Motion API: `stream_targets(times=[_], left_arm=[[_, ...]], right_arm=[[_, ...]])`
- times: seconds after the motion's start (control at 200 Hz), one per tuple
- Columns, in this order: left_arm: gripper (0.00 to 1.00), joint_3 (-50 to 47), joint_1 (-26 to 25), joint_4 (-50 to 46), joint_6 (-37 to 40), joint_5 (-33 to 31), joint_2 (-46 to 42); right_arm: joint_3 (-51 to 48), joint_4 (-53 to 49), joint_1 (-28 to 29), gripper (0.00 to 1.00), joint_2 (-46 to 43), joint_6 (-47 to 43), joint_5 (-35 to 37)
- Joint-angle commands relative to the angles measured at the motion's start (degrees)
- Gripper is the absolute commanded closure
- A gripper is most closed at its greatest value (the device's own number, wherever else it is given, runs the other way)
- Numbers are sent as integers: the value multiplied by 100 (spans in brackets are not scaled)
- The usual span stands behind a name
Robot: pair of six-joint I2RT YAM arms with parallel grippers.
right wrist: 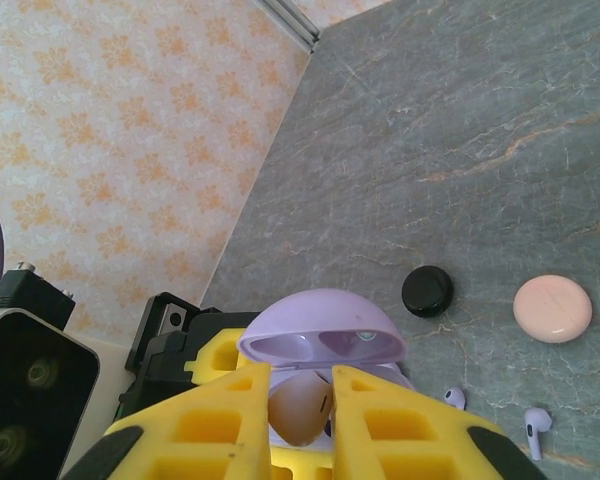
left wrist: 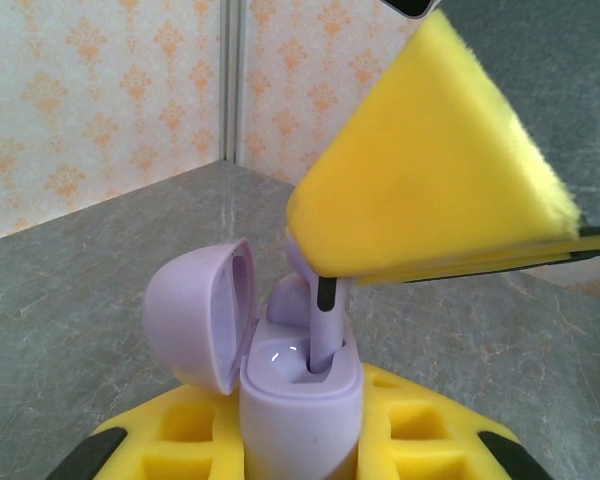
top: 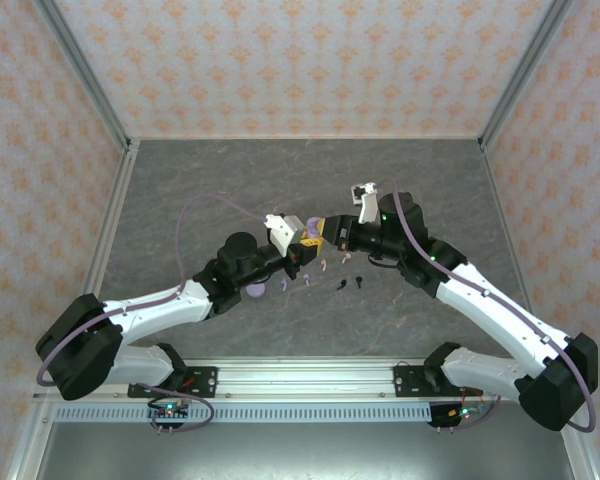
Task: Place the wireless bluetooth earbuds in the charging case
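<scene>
robot lab test cell, not a home or shop. grey stone-look table boxed in on three sides by flat wall panels printed with an orange flower pattern, like a staged backdrop. bare metal posts rise at the table's far corners. along the table's near edge: a metal rail with two white-and-black robot arms bolted on, left arm and right arm. a purple cable loops loose over the table. small circuit boards with green lights sit off the table's near edge.
</scene>
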Motion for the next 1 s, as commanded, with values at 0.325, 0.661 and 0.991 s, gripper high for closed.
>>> stream_targets(times=[0.325,0.661,0.991], left_arm=[[100,54,-28,340,44,-110,-79],[100,46,-36,358,44,-114,-78],[100,28,-33,360,44,-141,-66]], right_arm=[[235,-288,32,72,96,-150,103],[415,-285,27,73,299,-160,97],[711,-592,30,48,66,-290,246]])
